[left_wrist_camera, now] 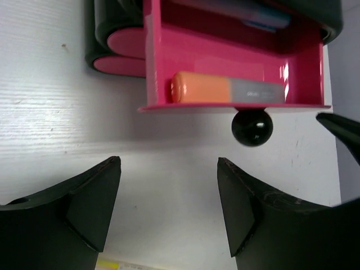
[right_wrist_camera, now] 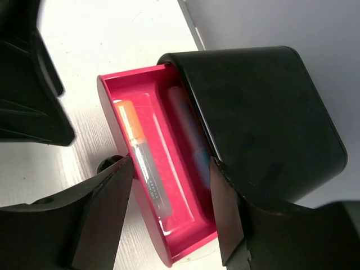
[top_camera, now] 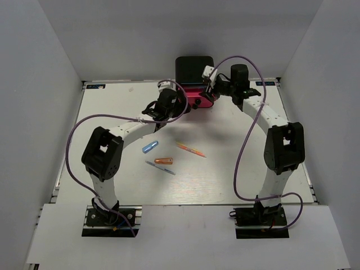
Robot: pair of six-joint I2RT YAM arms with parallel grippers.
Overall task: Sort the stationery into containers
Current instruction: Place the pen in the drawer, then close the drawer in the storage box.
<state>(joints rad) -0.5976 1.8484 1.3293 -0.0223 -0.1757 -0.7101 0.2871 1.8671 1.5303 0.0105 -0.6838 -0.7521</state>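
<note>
Cabinet: small black rounded cabinet (top_camera: 194,67), upright at the far table edge.
Drawer: one glossy pink drawer (left_wrist_camera: 304,62), pulled out.
Inside: orange-and-grey marker (left_wrist_camera: 225,88) lying flat; blurred blue marker (left_wrist_camera: 253,14) behind it.
Loose mid-table: light blue marker (top_camera: 150,147), short orange marker (top_camera: 163,161), thin blue-grey pen (top_camera: 160,167), thin orange-pink pen (top_camera: 191,149).

**Overhead view:** fixed, high and to the rear, tilted down on the whole table (top_camera: 225,180). It is distant, with the cabinet (top_camera: 194,67) at the far edge.

**Left wrist view:** mounted behind the left claw (left_wrist_camera: 169,169), facing forward past its fingers. It is very close, with the open drawer (left_wrist_camera: 225,62) just ahead of the claw.

**Right wrist view:** mounted behind the right claw (right_wrist_camera: 171,163), looking between its fingers onto the drawer and cabinet just beyond, also close.

**Shared:** all three views show the drawer. Both wrist views show the marker (left_wrist_camera: 225,90) lying inside it.
</note>
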